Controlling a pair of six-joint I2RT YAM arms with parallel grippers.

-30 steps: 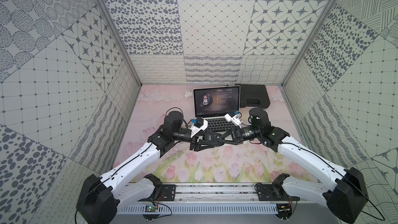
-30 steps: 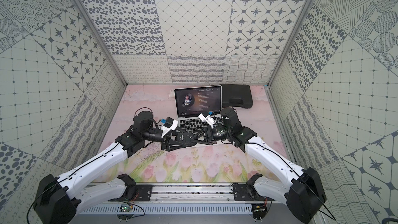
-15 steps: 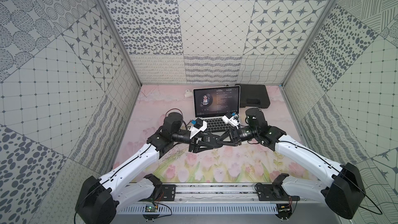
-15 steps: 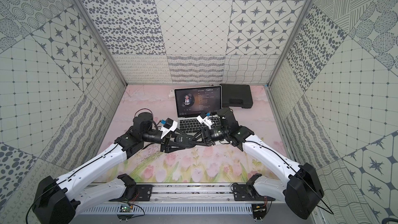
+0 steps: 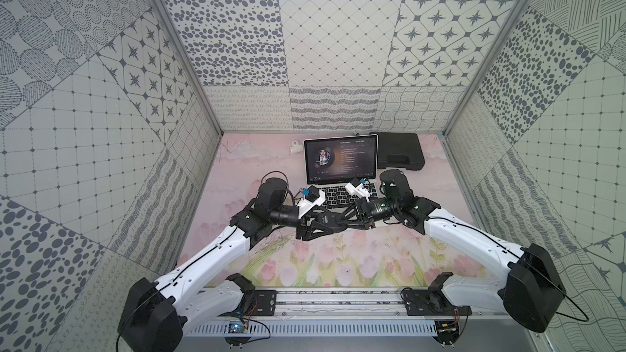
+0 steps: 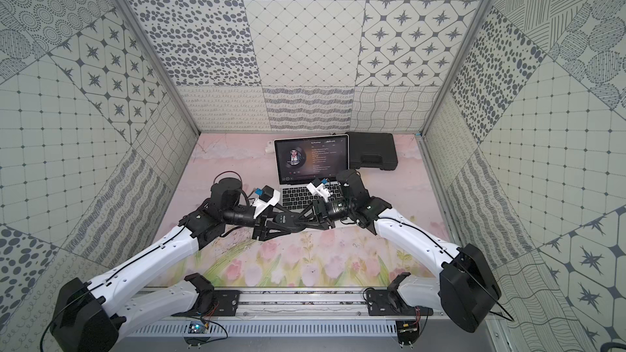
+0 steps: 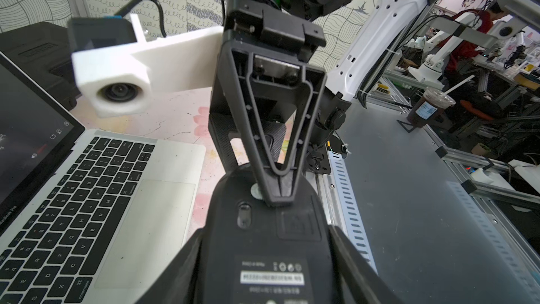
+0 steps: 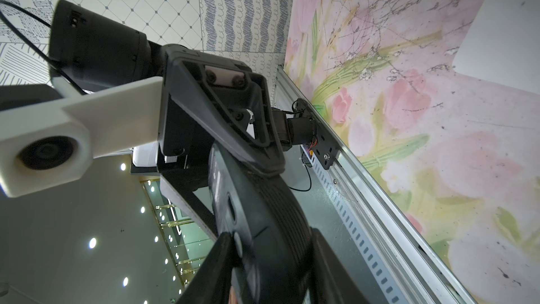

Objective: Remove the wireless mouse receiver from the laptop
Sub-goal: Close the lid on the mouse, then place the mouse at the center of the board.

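The silver laptop (image 5: 339,194) (image 6: 311,194) stands open at the back of the mat, its dark screen lit; its keyboard also shows at the lower left of the left wrist view (image 7: 117,200). The wireless mouse receiver is hidden in every view. In front of the laptop both arms meet above the mat over a black computer mouse (image 7: 263,247) (image 8: 263,214). My left gripper (image 7: 266,233) is shut on the mouse's two sides, its labelled underside facing the camera. My right gripper (image 8: 271,238) is shut across its other end, one finger (image 7: 277,194) lying on the underside.
A black plastic case (image 5: 399,155) lies at the back right beside the laptop. A small white object (image 5: 295,146) sits behind the laptop's left corner. Patterned walls close in three sides, and a metal rail (image 5: 338,299) runs along the front edge.
The right arm has shifted a little to the left, closer to the left gripper. The left arm has barely moved. Both grips on the mouse look unchanged.
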